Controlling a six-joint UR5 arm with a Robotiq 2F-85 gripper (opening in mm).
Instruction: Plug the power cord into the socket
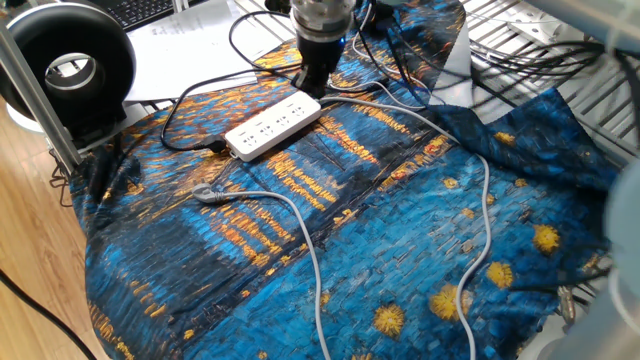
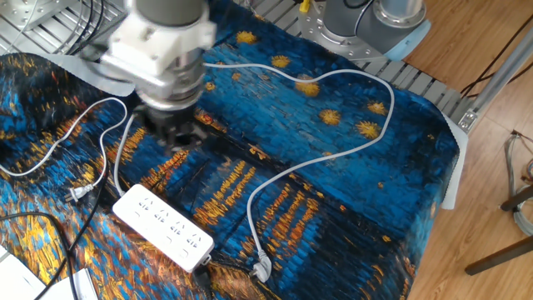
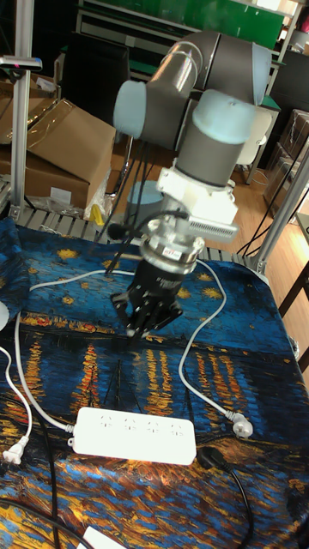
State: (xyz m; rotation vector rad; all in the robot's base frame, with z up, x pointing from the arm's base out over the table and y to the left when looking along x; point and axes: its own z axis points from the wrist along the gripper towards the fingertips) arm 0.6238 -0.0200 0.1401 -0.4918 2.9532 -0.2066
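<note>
The socket (image 2: 165, 227) is a long white power strip lying flat on the blue painted cloth; it also shows as the socket (image 1: 272, 127) and the socket (image 3: 133, 435). The power cord's small plug (image 2: 75, 193) lies loose on the cloth left of the strip, and shows again as the plug (image 3: 10, 452). My gripper (image 3: 144, 324) hovers well above the cloth behind the strip, fingers nearly closed, nothing between them. The gripper (image 2: 171, 137) is motion-blurred in the other fixed view. In one fixed view the gripper (image 1: 310, 88) stands at the strip's far end.
A thicker grey cable with a loose metallic end (image 2: 261, 268) loops across the cloth right of the strip. Black cables (image 1: 190, 140) run off the strip's left. A black round device (image 1: 70, 70) stands at the back left.
</note>
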